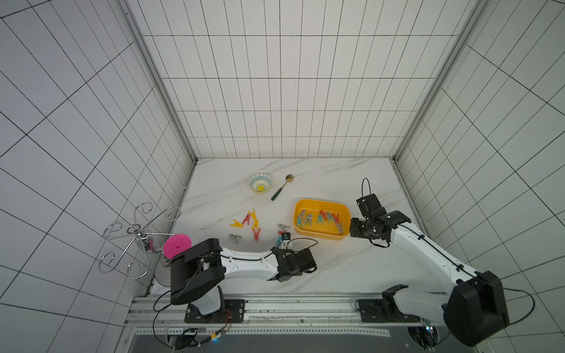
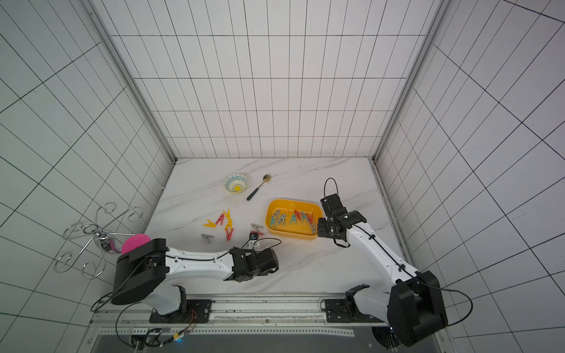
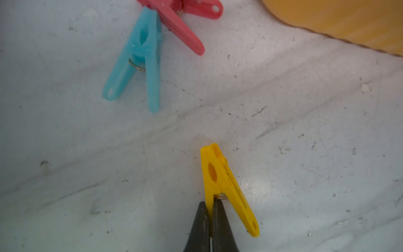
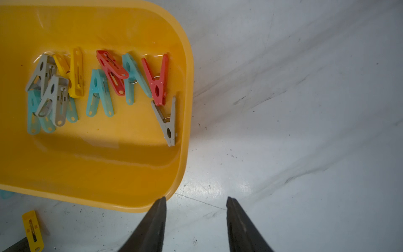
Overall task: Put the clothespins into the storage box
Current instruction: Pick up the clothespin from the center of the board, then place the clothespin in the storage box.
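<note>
Left wrist view: red clothespin [image 3: 178, 26], storage box [image 3: 349, 21] cut off.

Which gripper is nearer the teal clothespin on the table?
Left. The left gripper, shut on a yellow clothespin, sits close beside the teal clothespin; the right gripper hangs open past the storage box's opposite end.

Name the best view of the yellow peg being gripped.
Left wrist: the yellow peg is close and sharp, one leg pinched in the left gripper. Top views hide it behind the gripper; right wrist likely catches it, small.
</note>
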Controlling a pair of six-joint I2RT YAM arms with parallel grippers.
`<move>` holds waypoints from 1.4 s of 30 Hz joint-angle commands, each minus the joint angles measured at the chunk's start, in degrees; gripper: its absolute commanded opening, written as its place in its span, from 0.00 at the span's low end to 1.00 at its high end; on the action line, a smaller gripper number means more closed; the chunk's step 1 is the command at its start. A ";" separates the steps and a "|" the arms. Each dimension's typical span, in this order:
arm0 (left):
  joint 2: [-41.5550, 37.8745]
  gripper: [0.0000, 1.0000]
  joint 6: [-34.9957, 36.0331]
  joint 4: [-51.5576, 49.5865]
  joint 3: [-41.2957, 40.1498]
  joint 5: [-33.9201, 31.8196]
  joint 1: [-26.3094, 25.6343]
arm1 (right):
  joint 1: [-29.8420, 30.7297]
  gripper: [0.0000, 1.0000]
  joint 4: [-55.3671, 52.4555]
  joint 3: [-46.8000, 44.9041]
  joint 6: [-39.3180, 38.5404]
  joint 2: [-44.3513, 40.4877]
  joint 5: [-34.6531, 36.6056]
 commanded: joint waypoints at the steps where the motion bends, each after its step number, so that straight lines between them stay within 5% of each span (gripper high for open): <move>1: -0.40 0.01 2.84 -3.37 4.28 -1.22 -0.47 | 0.42 0.49 -0.22 2.97 -0.08 0.38 0.88; 7: -3.22 0.01 9.10 -10.09 14.19 -6.35 0.41 | 0.41 0.49 -0.26 4.30 -0.26 0.56 1.08; 12: -0.39 0.01 17.04 -9.55 22.10 -4.82 6.25 | 0.44 0.49 -0.39 5.38 -0.43 -0.50 1.36; 22: 17.64 0.03 29.02 -8.03 38.62 -0.11 16.16 | 0.36 0.49 -0.12 6.39 -1.12 0.66 1.99; 31: 29.33 0.04 30.92 -10.54 47.29 -0.07 18.69 | -0.44 0.50 -1.29 9.93 -2.71 3.31 1.90; 42: 28.14 0.23 32.19 -12.63 48.99 1.51 19.74 | -1.58 0.50 -1.56 10.75 -3.33 2.39 2.13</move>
